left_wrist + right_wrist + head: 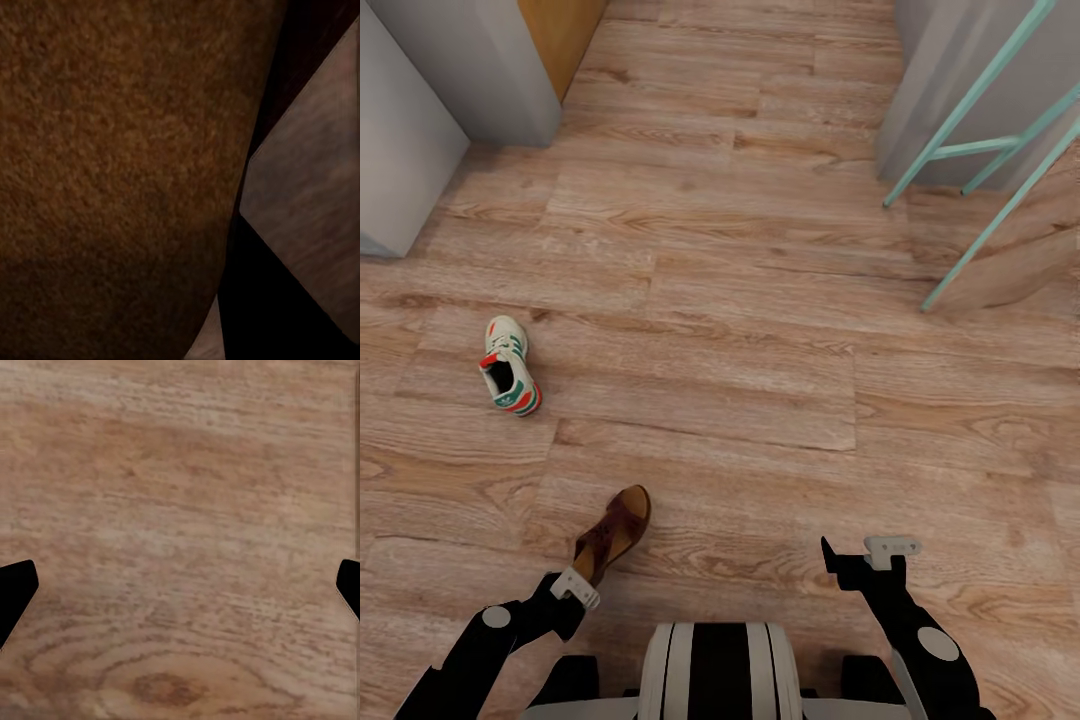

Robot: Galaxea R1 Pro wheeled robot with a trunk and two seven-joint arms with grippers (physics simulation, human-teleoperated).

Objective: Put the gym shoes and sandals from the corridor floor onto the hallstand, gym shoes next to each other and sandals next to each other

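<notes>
A: Head view first. Where's the sneaker (511, 367)?

B: On the floor (760, 300), alone, well apart from the sandal (614, 533) and farther from the robot. Its long axis runs nearly straight away from the robot, toe at the far end, red heel at the near end.

A: And the sandal?

B: Near the robot, slanted; its rounded end points away and to the right. The left tool (575, 585) sits at its near end, clamped on the sandal. The right tool (860, 560) hangs over bare planks, well to the sandal's right.

A: Left wrist view?

B: Brown sandal (112, 172) leather up close, with a dark finger (262, 300) beside it.

A: Right wrist view?

B: Two black fingertips (15, 589) spread wide apart over the wood grain (180, 540).
</notes>
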